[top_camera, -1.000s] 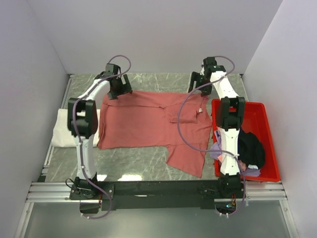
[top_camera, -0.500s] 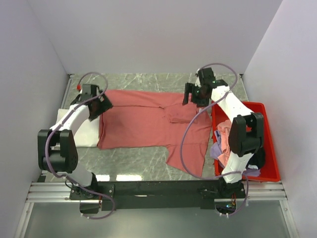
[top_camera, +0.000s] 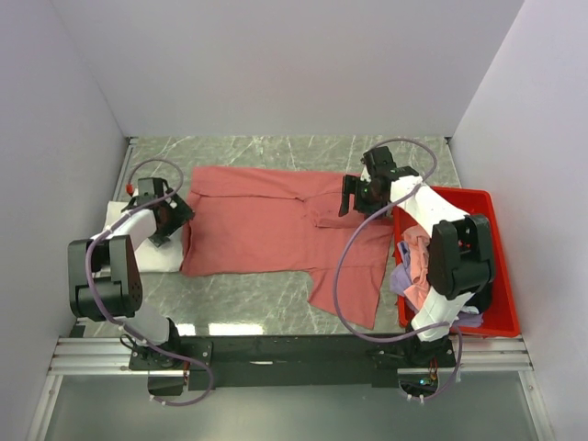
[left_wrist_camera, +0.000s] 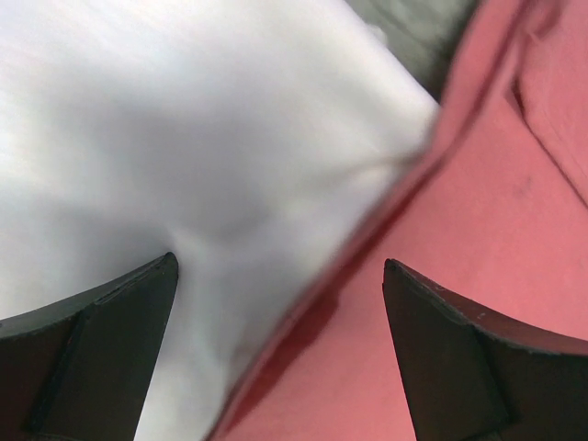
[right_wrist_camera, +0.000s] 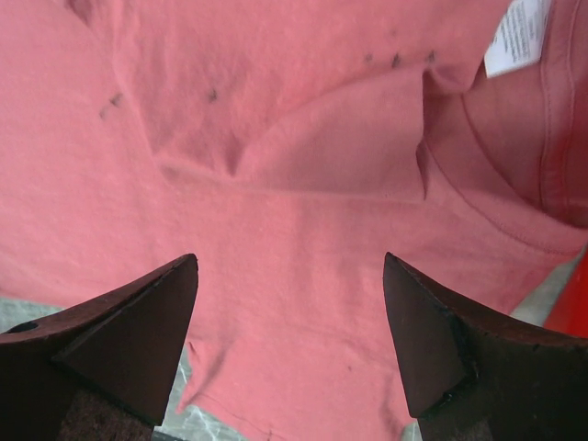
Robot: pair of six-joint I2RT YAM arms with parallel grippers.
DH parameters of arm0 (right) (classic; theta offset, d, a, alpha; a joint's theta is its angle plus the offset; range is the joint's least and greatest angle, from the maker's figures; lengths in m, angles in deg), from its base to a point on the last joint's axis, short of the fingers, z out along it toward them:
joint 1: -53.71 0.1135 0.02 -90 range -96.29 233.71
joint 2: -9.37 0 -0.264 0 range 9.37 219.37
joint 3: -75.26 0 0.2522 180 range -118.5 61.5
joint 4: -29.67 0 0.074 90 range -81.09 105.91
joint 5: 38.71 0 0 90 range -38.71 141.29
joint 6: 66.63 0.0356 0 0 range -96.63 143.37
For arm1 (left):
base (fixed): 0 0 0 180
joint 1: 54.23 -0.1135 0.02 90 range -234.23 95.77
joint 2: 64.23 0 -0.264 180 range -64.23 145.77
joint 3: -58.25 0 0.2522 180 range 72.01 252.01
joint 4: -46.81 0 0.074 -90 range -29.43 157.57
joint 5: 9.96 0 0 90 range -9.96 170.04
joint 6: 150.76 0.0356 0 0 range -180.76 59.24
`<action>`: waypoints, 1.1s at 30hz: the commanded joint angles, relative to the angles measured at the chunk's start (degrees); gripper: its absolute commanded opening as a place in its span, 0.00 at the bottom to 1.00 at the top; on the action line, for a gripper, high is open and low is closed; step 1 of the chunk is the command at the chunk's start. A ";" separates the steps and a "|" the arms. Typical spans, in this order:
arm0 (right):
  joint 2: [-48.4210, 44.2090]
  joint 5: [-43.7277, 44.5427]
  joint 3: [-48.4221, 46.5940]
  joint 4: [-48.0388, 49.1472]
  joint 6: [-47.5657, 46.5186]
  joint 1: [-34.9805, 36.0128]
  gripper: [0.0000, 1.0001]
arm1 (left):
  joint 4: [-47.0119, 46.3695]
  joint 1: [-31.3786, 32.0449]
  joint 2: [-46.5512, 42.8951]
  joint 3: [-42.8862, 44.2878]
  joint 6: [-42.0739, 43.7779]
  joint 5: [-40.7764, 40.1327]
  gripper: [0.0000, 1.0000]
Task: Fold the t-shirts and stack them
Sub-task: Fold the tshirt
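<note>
Both claws stand wide open and hold nothing. Your left claw (top_camera: 163, 214) hangs at the left edge of the table (top_camera: 257, 312), just over the line where the white t-shirt (top_camera: 124, 241) meets the dusty red t-shirt (top_camera: 266, 225). Your right claw (top_camera: 358, 195) hangs over the red shirt's collar end, near the table's right edge. From the left wrist you see white cloth under one finger and red under the other, with the red hem running between them. From the right wrist you see a small flap of red cloth doubled over beside the collar and its white label (right_wrist_camera: 519, 37). As for progress, the white shirt looks like a finished fold, a neat oblong along the left edge and probably the base of the stack. The red one lies spread across the middle of the table, mostly flat, one part trailing toward the near edge, and its proper folds are not yet made. In the red plastic tray (top_camera: 496, 207) at the right edge, a pink tee (top_camera: 418, 265) and a lavender tee (top_camera: 401, 278) sit in an unfolded heap, so most of the work is left.
</note>
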 commanded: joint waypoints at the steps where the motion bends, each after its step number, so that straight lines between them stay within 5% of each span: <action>1: -3.37 1.02 1.59 2.32 0.67 0.46 0.88 | -3.23 -3.49 0.84 -1.89 1.17 -0.33 0.99; 14: -7.58 1.55 3.61 2.23 0.50 1.08 0.88 | -5.00 -4.46 -8.20 -2.42 1.35 7.05 0.99; 20: -11.36 2.51 6.33 2.32 1.20 2.13 0.88 | 4.84 4.40 -15.40 -1.89 -5.41 -4.00 0.99; 28: -17.95 0.94 13.36 4.43 3.58 2.04 0.88 | 7.32 5.91 -29.20 -14.80 -14.47 -4.48 0.99; 33: -19.37 -0.83 17.58 5.84 3.31 2.04 0.88 | 8.79 12.23 -32.82 -20.17 -17.54 -4.79 1.00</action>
